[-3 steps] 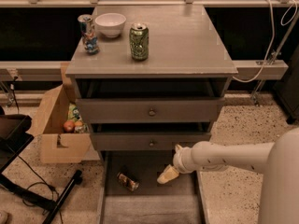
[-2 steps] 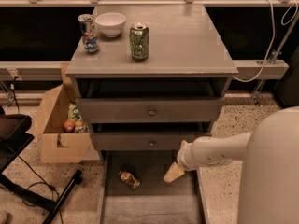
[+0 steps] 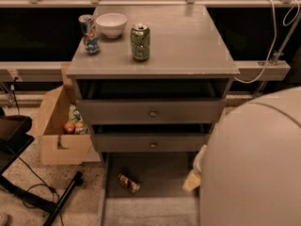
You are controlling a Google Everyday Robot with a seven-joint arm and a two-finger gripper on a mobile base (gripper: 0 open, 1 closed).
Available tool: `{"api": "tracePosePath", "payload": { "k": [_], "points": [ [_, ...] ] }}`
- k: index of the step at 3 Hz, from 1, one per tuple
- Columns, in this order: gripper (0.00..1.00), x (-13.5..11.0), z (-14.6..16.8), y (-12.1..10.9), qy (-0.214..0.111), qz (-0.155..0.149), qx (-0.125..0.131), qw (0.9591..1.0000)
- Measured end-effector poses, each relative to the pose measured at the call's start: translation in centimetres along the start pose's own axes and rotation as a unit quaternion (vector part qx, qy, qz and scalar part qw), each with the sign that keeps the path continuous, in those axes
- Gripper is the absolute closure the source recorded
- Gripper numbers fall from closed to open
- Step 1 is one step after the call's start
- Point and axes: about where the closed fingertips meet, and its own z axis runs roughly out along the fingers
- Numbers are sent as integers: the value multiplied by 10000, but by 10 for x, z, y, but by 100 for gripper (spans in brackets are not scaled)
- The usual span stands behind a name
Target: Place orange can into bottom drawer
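Observation:
The orange can (image 3: 129, 183) lies on its side on the floor of the open bottom drawer (image 3: 157, 171), near the drawer's left wall. It stands free of my gripper. My gripper (image 3: 191, 181) shows as a pale tip over the right side of the drawer, well to the right of the can. The big pale body of my arm (image 3: 254, 164) hides the rest of the gripper and the drawer's right side.
On the cabinet top (image 3: 188, 46) stand a green can (image 3: 140, 42), a blue-and-silver can (image 3: 88, 34) and a white bowl (image 3: 111, 24). The two upper drawers are slightly open. A cardboard box (image 3: 56, 126) with items sits on the left. A black stand and cables (image 3: 61, 204) lie on the floor.
My arm has drawn back toward the camera and now fills the lower right. The gripper has shifted right, away from the can. The can has stayed lying in the drawer.

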Motion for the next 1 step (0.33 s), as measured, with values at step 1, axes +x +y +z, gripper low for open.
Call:
{"api": "tracePosePath", "payload": {
  "k": [1],
  "points": [
    [0, 51, -18, -36, 126, 975, 579, 9935]
  ]
}}
